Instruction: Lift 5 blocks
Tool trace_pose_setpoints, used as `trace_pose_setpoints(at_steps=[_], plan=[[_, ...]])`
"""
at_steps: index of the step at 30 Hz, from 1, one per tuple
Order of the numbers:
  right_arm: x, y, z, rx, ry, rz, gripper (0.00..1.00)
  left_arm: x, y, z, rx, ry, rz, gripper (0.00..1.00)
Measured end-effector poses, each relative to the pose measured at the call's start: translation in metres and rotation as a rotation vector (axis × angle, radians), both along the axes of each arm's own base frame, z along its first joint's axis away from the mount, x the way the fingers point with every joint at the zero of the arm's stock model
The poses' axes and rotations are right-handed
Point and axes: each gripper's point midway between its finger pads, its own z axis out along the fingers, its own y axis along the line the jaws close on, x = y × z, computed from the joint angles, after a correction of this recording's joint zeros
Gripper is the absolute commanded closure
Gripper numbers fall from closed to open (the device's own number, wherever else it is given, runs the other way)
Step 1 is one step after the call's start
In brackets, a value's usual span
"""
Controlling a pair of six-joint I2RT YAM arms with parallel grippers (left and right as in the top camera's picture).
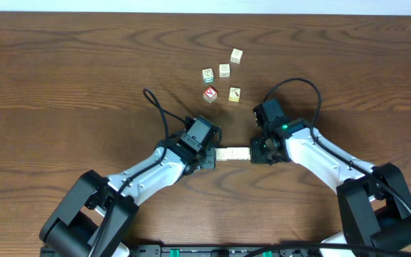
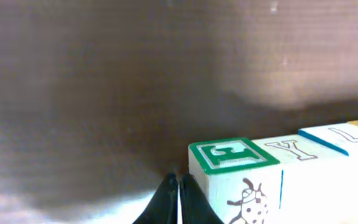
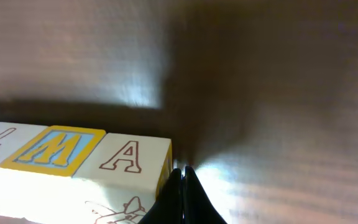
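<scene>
Row of blocks (image 1: 232,153), pale square-edged wood, pinched end to end between clenched left gripper (image 2: 178,196) and clenched right gripper (image 3: 183,190), loose cubes (image 1: 224,70) well apart beyond, grained table (image 1: 63,64).

White shells fitted over black joints on left arm (image 1: 152,168) and right arm (image 1: 320,153), black cables (image 1: 296,80) looped at wrists, green light (image 1: 285,128) lit, left gripper (image 2: 178,177) and right gripper (image 3: 182,170) tipped in tapered black

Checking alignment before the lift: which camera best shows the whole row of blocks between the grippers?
Overhead: the row of blocks is visible except for its ends, hidden by the grippers. Left wrist shows only the end with the E block, right wrist only the end with the A block, each cropped.
</scene>
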Motion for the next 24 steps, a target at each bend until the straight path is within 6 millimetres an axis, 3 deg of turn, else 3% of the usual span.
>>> trace_pose_setpoints(at_steps=[8, 22, 24], plan=[[-0.015, -0.004, -0.003, -0.085, 0.025, 0.032, 0.94, -0.019, 0.005, -0.005, 0.07, 0.037, -0.022, 0.91], [-0.011, -0.011, -0.002, -0.127, 0.005, 0.038, 0.96, -0.019, 0.006, -0.004, 0.103, 0.01, -0.025, 0.83], [-0.01, -0.011, -0.002, -0.129, 0.001, 0.043, 0.92, -0.018, 0.008, -0.004, 0.114, 0.002, -0.024, 0.77]])
